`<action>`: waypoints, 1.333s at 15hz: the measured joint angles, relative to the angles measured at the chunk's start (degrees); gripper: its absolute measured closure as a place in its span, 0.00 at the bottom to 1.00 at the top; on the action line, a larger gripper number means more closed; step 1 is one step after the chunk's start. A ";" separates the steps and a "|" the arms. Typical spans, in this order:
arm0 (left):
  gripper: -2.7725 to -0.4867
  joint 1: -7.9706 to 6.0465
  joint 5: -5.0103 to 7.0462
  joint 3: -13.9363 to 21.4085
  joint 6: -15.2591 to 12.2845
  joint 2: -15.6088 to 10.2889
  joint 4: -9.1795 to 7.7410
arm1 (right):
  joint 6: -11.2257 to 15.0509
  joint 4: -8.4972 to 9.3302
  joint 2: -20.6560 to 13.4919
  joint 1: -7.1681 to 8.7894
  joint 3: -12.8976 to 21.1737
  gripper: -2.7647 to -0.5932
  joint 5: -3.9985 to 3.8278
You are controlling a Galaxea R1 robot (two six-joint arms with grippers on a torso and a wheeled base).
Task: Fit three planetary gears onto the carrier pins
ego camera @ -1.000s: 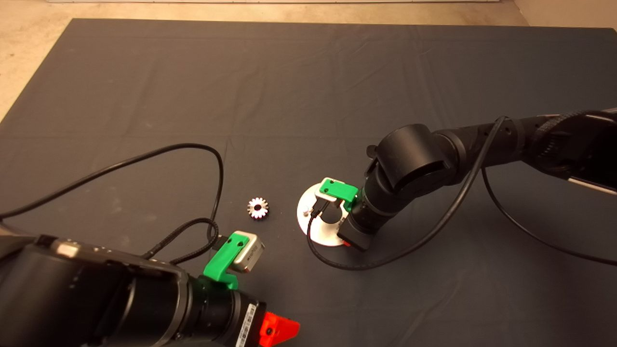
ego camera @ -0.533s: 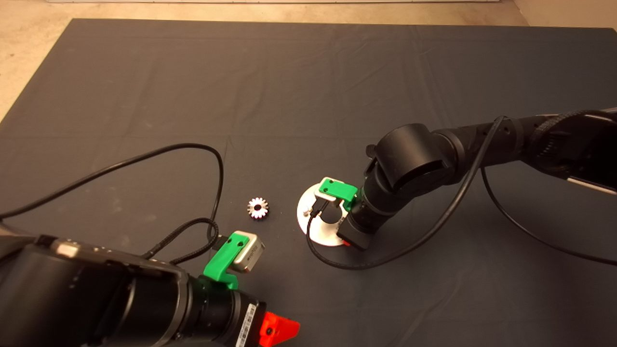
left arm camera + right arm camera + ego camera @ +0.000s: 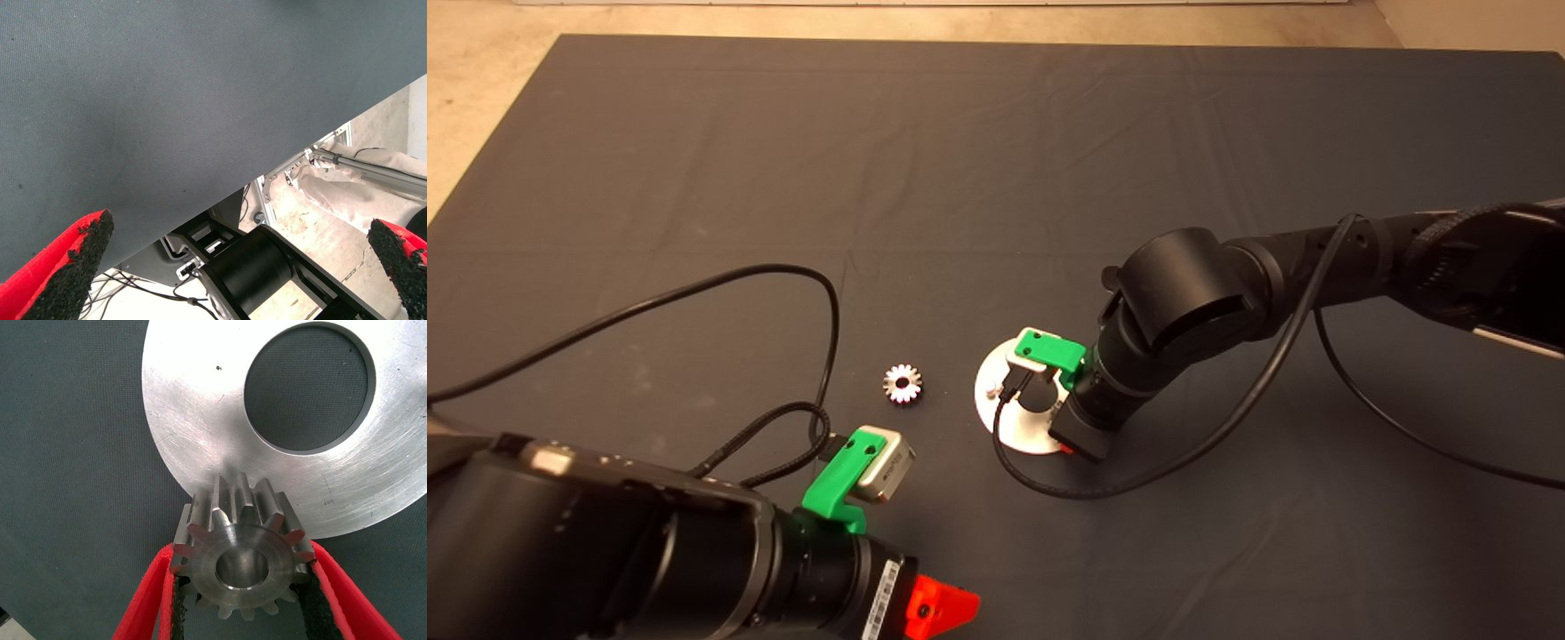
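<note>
My right gripper (image 3: 243, 593) is shut on a silver planetary gear (image 3: 241, 553), its red fingers (image 3: 143, 613) on either side of the teeth. The gear is held at the rim of the shiny carrier disc (image 3: 193, 413), just outside its large centre hole. I cannot tell whether it sits on a pin. In the head view the right wrist (image 3: 1089, 391) covers most of the disc (image 3: 1018, 436); one carrier pin (image 3: 991, 388) shows at its left rim. A second gear (image 3: 903, 383) lies flat on the mat left of the disc. The third gear is hidden.
My left gripper (image 3: 240, 227) is parked open at the mat's near edge, its red finger (image 3: 938, 609) showing at the lower left. Black cables (image 3: 818, 338) loop over the mat near the loose gear and in front of the disc.
</note>
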 joint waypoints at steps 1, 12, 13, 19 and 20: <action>0.01 0.00 0.00 0.00 0.00 0.00 0.00 | -0.32 -0.02 0.00 0.00 -0.02 0.84 0.00; 0.01 0.00 0.00 0.00 0.00 -0.15 0.05 | -1.60 -0.34 0.11 0.13 -0.37 0.84 0.20; 0.01 0.00 0.00 0.00 0.00 -0.15 0.05 | -1.70 -0.37 0.11 0.13 -0.41 0.84 0.17; 0.01 -0.02 0.00 0.00 0.00 -0.15 0.06 | -2.08 -0.39 0.11 0.13 -0.41 0.84 0.20; 0.01 -0.02 0.00 0.00 0.00 -0.15 0.08 | -2.13 -0.39 0.11 0.15 -0.41 0.84 0.22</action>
